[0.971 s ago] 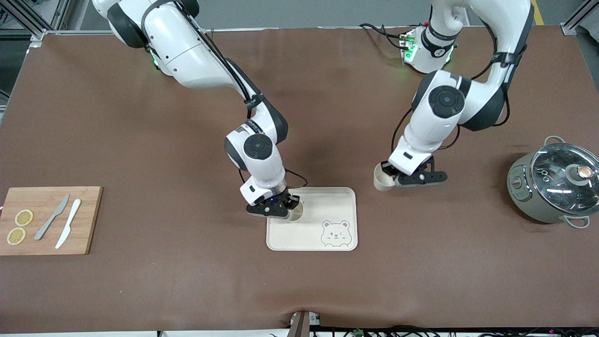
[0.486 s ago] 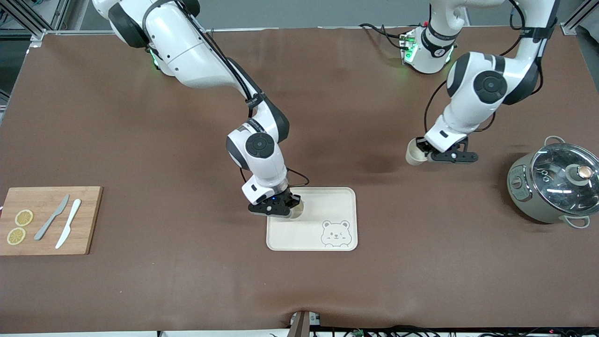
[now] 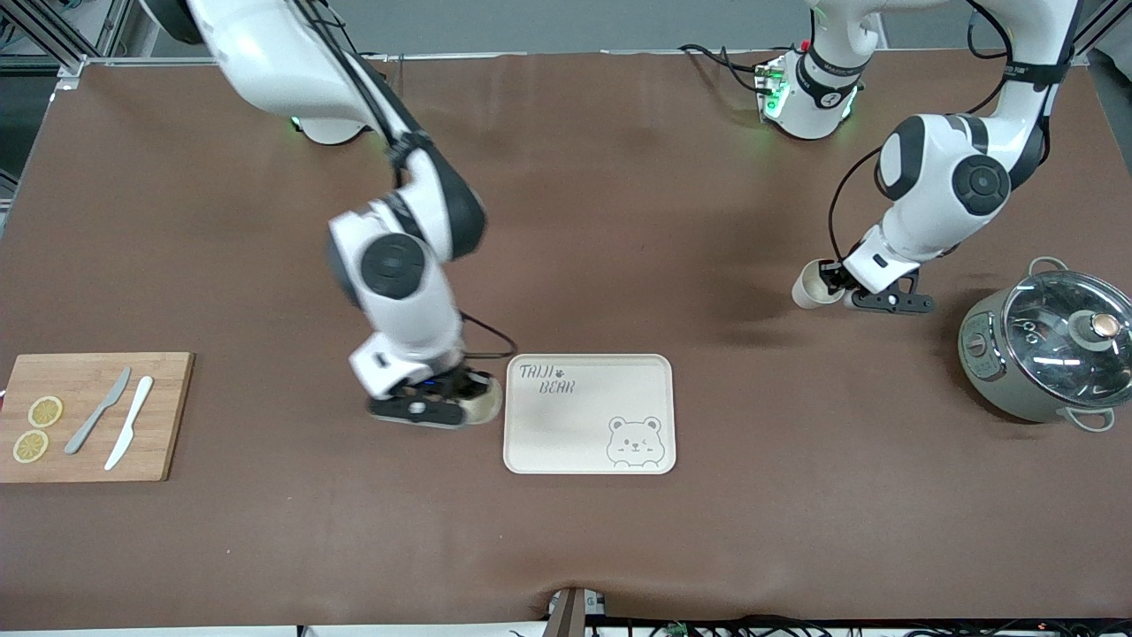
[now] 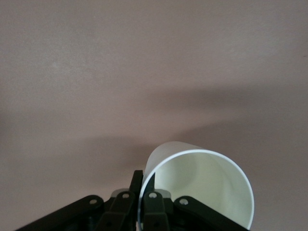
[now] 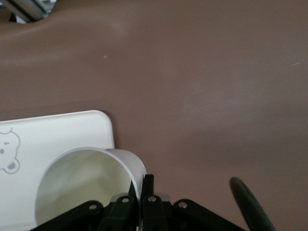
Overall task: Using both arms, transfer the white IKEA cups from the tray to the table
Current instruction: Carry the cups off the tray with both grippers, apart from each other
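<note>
My right gripper (image 3: 469, 398) is shut on the wall of one white cup (image 3: 485, 407), held high over the table beside the bear-print tray (image 3: 601, 416), toward the right arm's end. The right wrist view shows this cup (image 5: 82, 187) pinched between the fingers (image 5: 149, 185), with the tray's corner (image 5: 57, 130) next to it. My left gripper (image 3: 836, 285) is shut on the rim of the second white cup (image 3: 809, 292), tilted and held over bare table between the tray and the pot. The left wrist view shows that cup (image 4: 202, 187) over brown table only.
A grey pot with a glass lid (image 3: 1048, 349) stands at the left arm's end. A wooden cutting board (image 3: 97, 416) with two lemon slices and two knives lies at the right arm's end. The table's front edge runs near the camera.
The right gripper carried its cup off the tray to the table beside it. The left gripper carried its cup away from the tray toward the pot.
</note>
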You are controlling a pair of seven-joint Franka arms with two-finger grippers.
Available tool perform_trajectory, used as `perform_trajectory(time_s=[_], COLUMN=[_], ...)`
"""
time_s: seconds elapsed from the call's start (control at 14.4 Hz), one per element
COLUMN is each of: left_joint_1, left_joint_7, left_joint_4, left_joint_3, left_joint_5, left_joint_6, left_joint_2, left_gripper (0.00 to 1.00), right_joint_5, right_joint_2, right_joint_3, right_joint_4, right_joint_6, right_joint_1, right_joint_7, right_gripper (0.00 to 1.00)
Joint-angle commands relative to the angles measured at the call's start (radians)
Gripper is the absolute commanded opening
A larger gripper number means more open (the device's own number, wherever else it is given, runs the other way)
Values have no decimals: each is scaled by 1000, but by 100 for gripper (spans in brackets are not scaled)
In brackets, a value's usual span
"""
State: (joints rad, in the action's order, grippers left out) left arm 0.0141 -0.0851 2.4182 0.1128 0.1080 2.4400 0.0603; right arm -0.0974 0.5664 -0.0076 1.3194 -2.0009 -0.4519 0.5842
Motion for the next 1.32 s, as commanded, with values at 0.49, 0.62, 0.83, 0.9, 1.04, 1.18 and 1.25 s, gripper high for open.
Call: perform_trajectory(time_s=[0.49,0.62,0.83,0.9,1.04,1.18,1.25], left_joint_1=[23,23,17,17,17,17,18], left_joint_7=[-47,-48,-76,-78,-78,-68,-55], left_joint_4=[44,42,36,36,39,41,39], left_joint_3=[13,13,13,13,13,22,37], left_joint_5=[28,28,27,27,27,28,28], left_joint_6=[280,281,281,281,281,260,217], left_joint_2=[162,165,173,174,167,130,107], left_gripper=[0,0,100,100,100,100,100], right_joint_5=[103,160,199,199,200,200,202], right_joint_2=[-324,-324,-307,-301,-287,-272,-264], right_joint_3=[17,17,15,14,15,15,15], right_joint_4=[437,503,538,549,595,627,630], right_joint_6=[-47,-123,-177,-205,-284,-344,-354], right_joint_1=[364,441,516,528,535,533,533], right_joint_7=[-611,-765,-883,-900,-911,-909,-909], right_gripper=[0,0,0,0,0,0,0])
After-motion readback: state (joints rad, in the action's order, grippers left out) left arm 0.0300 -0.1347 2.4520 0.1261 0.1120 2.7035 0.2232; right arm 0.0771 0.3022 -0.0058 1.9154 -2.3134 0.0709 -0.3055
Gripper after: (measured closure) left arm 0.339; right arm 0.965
